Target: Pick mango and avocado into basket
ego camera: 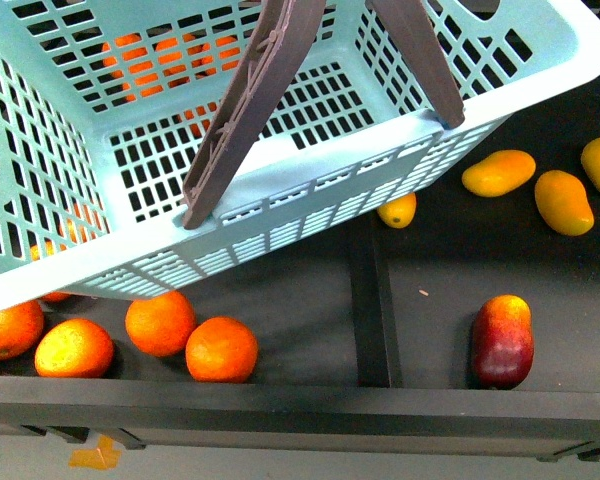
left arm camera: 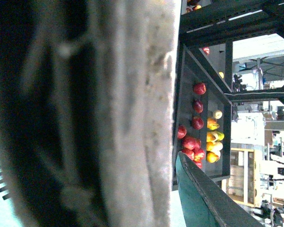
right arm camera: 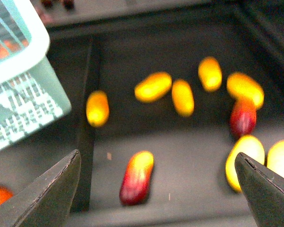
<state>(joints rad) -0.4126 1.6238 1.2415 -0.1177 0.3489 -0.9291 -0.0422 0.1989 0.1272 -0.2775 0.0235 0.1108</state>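
Your right fingers [right arm camera: 52, 194] gape wide, holding nothing, over yellow mangoes [right arm camera: 153, 87] right of the basket [right arm camera: 28, 101]. Whether your left fingers are apart, you cannot tell.

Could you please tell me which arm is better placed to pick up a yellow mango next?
Right. Its open gripper hangs over the mangoes, holding nothing. The left wrist view is largely filled by a blurred close surface, so that arm's placement cannot be judged.

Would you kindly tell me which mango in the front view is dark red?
The red mango lying alone by the front rail; the others are all yellow-orange.
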